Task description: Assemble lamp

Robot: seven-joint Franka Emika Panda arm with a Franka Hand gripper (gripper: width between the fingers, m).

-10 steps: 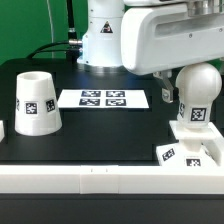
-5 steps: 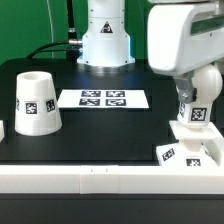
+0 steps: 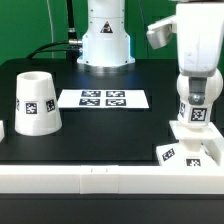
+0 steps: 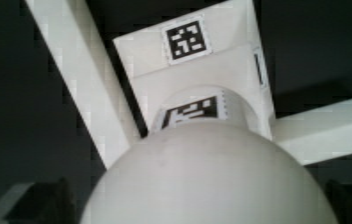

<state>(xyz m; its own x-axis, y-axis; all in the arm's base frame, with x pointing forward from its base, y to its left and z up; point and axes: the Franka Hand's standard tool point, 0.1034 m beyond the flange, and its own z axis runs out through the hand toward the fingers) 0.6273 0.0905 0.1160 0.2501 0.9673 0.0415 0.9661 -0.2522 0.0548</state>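
We saw smooth white plastic with a soft sheen on the shade [image 3: 36, 102], the bulb [image 4: 199, 180] and the base [image 4: 199, 70], each bearing matt black-and-white tags [image 4: 189, 39]. The bench [image 3: 110, 130] looked matt black; the robot arm [image 3: 200, 35] was glossy white.

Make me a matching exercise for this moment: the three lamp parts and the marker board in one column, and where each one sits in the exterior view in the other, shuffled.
Things:
1. shade
2. marker board
3. bulb
4. base

Places:
A. upright, directly under the arm
B. lying flat, mid-table
C. low, nearest the camera, at the exterior view's right
D. standing alone at the exterior view's left

Pairs: 1-D, 2-B, 3-A, 4-C
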